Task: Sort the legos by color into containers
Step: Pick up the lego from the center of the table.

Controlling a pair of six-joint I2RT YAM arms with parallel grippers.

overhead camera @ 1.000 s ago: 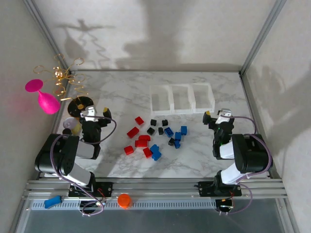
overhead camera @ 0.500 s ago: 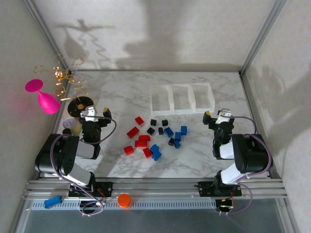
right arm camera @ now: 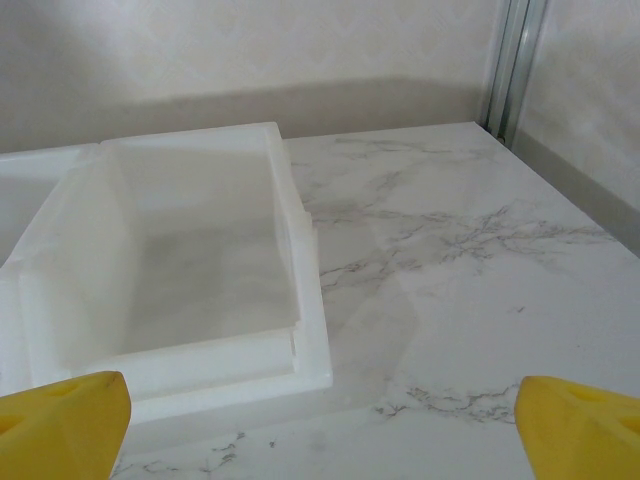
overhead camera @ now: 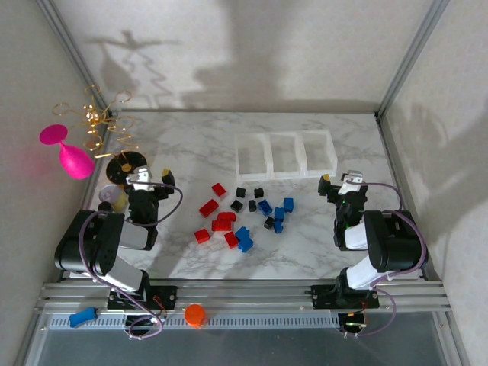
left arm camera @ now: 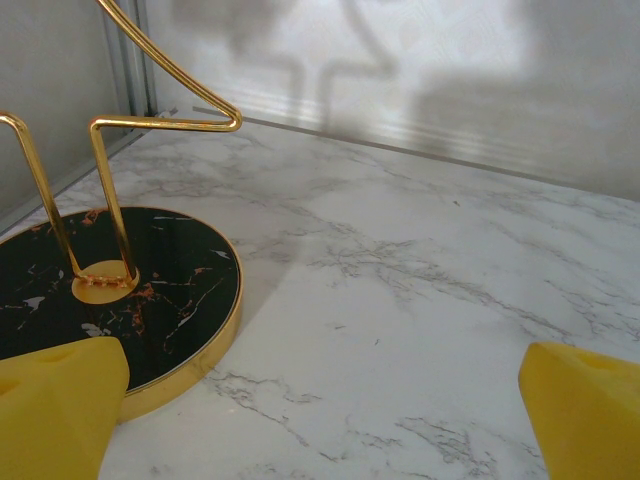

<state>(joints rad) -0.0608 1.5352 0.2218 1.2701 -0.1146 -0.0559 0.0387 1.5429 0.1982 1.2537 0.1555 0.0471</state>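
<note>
Nothing has moved; both sets of jaws gape empty. The legos (overhead camera: 222, 225) look light, rigid, slick: pinch flat opposite sides.

legos (overhead camera: 242, 214): red, blue, black; scattered mid-table | containers (overhead camera: 286, 154): three translucent white bins, empty, behind legos
</note>
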